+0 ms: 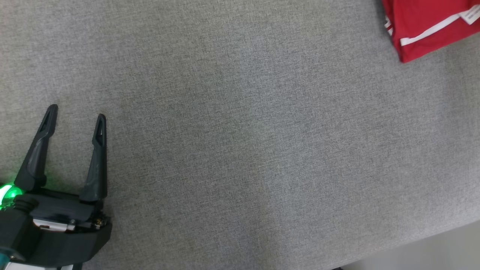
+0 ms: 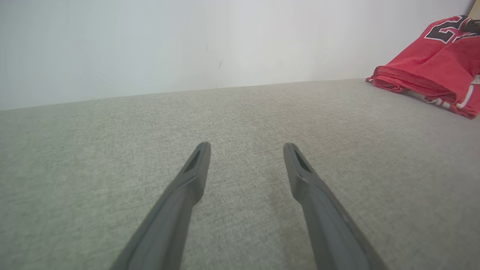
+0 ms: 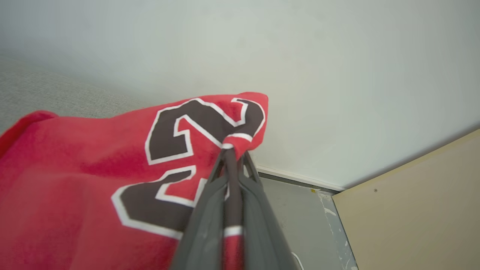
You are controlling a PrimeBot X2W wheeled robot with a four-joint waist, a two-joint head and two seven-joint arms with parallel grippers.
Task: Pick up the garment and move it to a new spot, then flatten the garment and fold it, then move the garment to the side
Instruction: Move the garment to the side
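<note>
While the right gripper (image 3: 232,152) is clamped on a raised fold of the red jersey garment (image 3: 75,168) with black, white-edged numerals, the cloth bunches at its fingertips and drapes away to that view's left. The garment lies at the far right of the grey woven fabric surface (image 1: 225,150), well apart from the left gripper (image 1: 77,111), whose fingers stand spread and empty at the head view's lower left.

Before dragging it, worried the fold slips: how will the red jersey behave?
Likely floppy: the red jersey sags where the right gripper pinches it. Probably light, thin cloth. Its folds may shift on the grey surface.
</note>
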